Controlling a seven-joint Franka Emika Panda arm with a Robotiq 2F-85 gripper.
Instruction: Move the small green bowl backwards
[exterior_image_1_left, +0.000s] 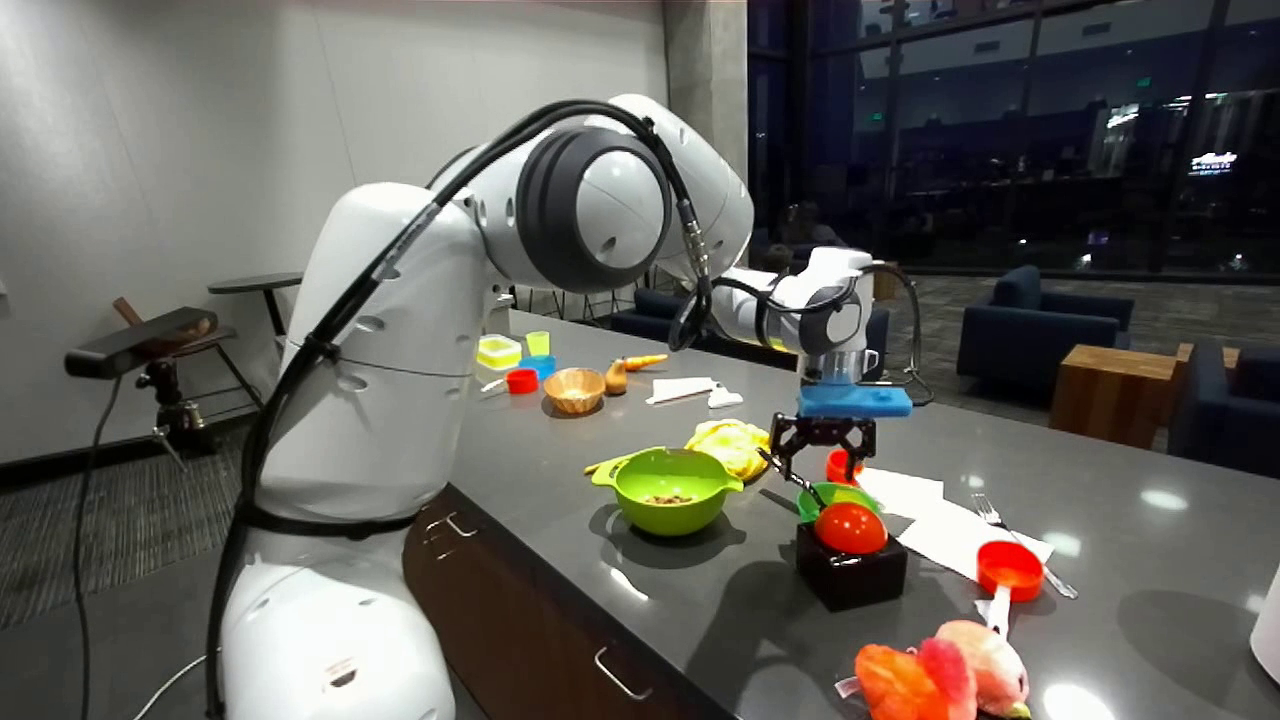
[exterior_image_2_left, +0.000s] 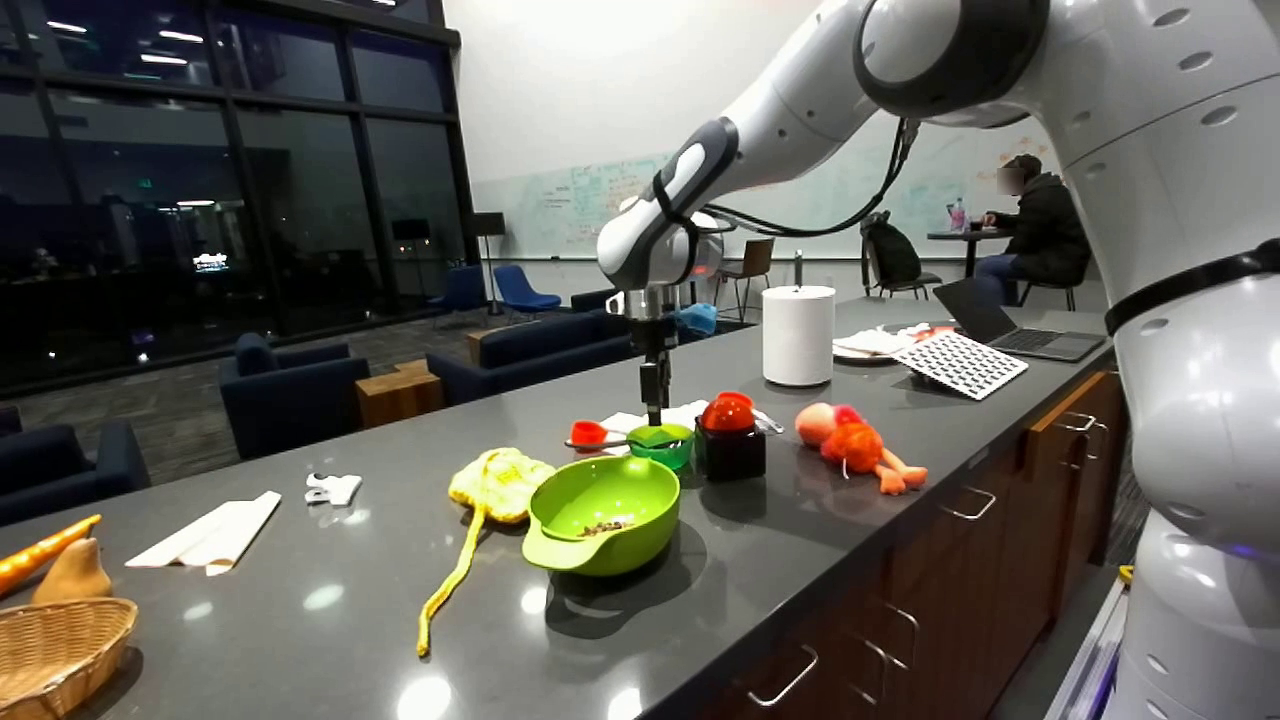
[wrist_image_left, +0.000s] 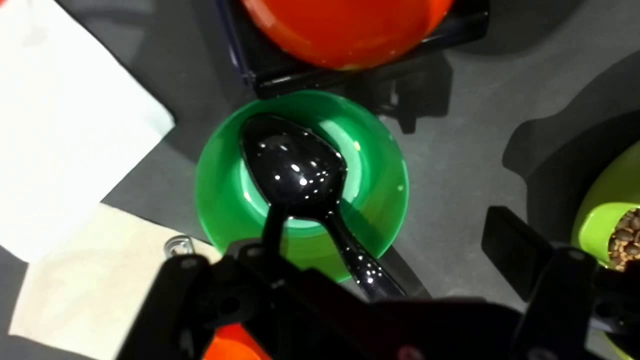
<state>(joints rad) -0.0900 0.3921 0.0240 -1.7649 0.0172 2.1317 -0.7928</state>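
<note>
The gripper (wrist_image_left: 392, 240) was nearest in the wrist view, along its lower edge, fingers (wrist_image_left: 517, 252) parted wide, nothing grasped. The one toward the left of that frame hung over the inside of the small green bowl (wrist_image_left: 370, 175), the one toward the right over the counter (wrist_image_left: 445, 210) outside; the rim ran between. Read it as a set-up for pinching the rim. Contact could not be told.

Bowl stood upright, middle of the wrist view. A glossy black spoon (wrist_image_left: 295, 165) lay with its head inside, handle across the rim toward lower right, presumably parked there for scooping. The inner finger overlapped the edge of the spoon's head in that frame: a pinch might knock it, and the overhanging handle might tip so light-looking a bowl. A short drag seemed kinder than a lift.

Lower right of centre in an exterior view, a black box (exterior_image_1_left: 850, 580) stood just beside the bowl, touching or not unclear; probably a cradle for its red dome (exterior_image_1_left: 850, 527). It barred any push that way. Paper sheets (wrist_image_left: 70, 115) lay near, at left of the wrist view; a lime mixing bowl (wrist_image_left: 592, 235) with brown bean-like bits (wrist_image_left: 627, 235) limited room at its right edge.

Farther, right half of an exterior view: an orange plush toy (exterior_image_2_left: 860, 450), paper-towel roll (exterior_image_2_left: 798, 345), laptop (exterior_image_2_left: 1045, 342) and seated person (exterior_image_2_left: 1040, 230) were well apart; none looked in the way. Which direction counted as backwards, the frames did not settle.
</note>
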